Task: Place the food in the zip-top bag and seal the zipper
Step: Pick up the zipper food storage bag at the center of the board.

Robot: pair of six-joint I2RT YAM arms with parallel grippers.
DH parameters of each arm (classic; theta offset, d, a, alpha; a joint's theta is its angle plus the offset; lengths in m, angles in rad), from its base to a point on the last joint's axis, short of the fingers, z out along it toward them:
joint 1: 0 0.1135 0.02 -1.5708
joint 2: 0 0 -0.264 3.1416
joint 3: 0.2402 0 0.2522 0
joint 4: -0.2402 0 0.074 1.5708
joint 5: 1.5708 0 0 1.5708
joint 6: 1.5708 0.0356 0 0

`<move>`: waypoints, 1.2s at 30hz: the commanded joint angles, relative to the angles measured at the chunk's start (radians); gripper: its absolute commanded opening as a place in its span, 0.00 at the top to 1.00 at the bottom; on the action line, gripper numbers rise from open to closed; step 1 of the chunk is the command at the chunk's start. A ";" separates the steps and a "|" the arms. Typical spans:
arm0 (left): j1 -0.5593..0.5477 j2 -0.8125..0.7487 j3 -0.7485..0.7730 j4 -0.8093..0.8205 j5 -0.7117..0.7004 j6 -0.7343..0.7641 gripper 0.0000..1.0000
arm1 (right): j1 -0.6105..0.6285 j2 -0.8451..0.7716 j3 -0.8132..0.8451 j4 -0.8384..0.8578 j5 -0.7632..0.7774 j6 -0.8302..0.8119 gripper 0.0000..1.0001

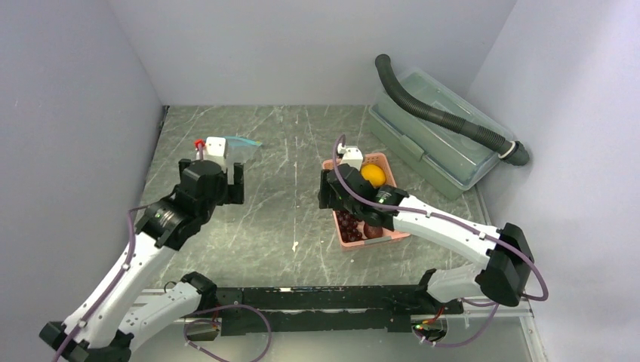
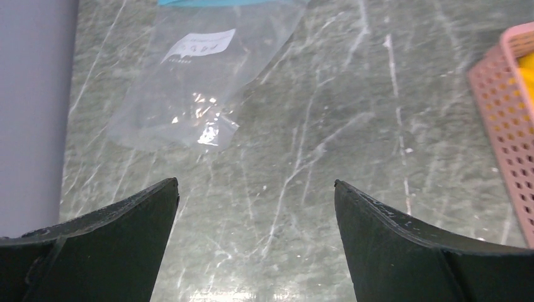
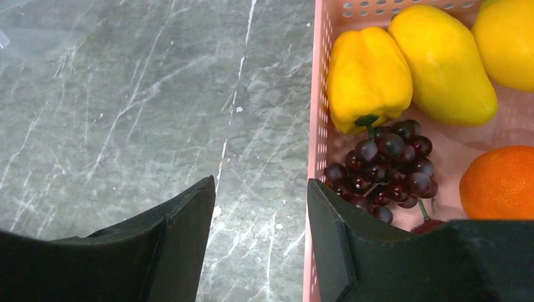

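Note:
The clear zip-top bag (image 2: 195, 82) lies flat on the table, its blue-teal zipper strip (image 1: 243, 141) at the far end. My left gripper (image 2: 255, 182) is open and empty, just short of the bag's near end; it also shows in the top view (image 1: 215, 160). The food lies in a pink basket (image 3: 317, 126): a yellow bell pepper (image 3: 368, 78), two yellow oblong fruits (image 3: 444, 63), an orange (image 3: 497, 182), dark purple grapes (image 3: 384, 170) and a reddish-brown fruit (image 3: 428, 225). My right gripper (image 3: 261, 182) is open and empty, its jaws astride the basket's left wall.
A large clear lidded storage box (image 1: 434, 136) stands at the back right with a black corrugated hose (image 1: 445, 113) lying over it. Grey walls close in the table on the left, back and right. The pink basket (image 1: 392, 236) sits at the table's middle right.

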 commanded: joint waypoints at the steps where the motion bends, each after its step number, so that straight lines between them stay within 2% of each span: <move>1: 0.005 0.101 0.079 -0.061 -0.154 -0.044 0.01 | 0.002 -0.046 -0.029 0.042 -0.033 -0.013 0.40; 10: 0.043 0.282 0.220 -0.098 -0.161 -0.029 0.01 | 0.002 -0.114 -0.095 0.083 -0.074 -0.034 0.39; 16: 0.156 0.431 0.302 -0.120 -0.047 0.020 0.00 | 0.002 -0.182 -0.120 0.077 -0.063 -0.048 0.38; 25: 0.253 0.611 0.358 -0.131 0.050 0.034 0.10 | 0.002 -0.283 -0.161 0.071 -0.054 -0.062 0.36; 36: 0.270 0.757 0.416 -0.131 -0.012 0.057 0.20 | 0.000 -0.334 -0.176 0.076 -0.080 -0.074 0.36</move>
